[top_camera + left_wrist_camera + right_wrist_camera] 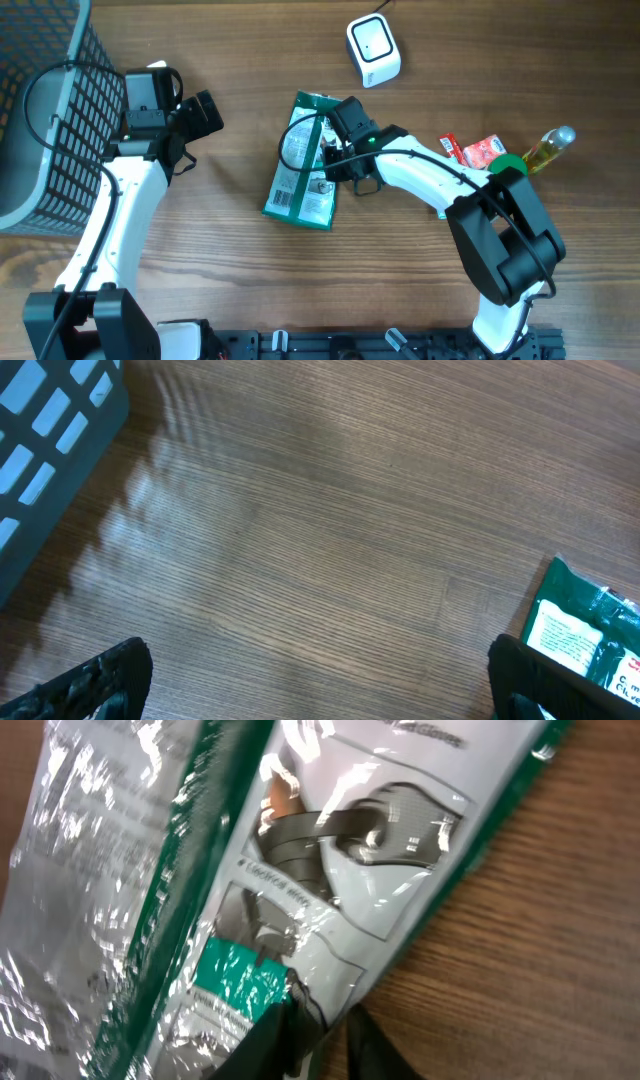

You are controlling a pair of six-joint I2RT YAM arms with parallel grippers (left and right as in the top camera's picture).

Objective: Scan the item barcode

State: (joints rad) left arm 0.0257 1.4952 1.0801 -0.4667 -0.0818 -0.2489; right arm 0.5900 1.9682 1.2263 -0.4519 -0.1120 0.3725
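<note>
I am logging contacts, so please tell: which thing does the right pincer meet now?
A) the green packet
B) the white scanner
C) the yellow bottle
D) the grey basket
A: in the wrist view the right pincer pinches the edge of the green packet.

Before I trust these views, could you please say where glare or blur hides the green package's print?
Right wrist: heavy glare on the crinkled green package washes out much print, and the close-up is soft. Left wrist: sharp, the basket throwing striped shadow on the table. Overhead: even light, only mild sheen on the package.
</note>
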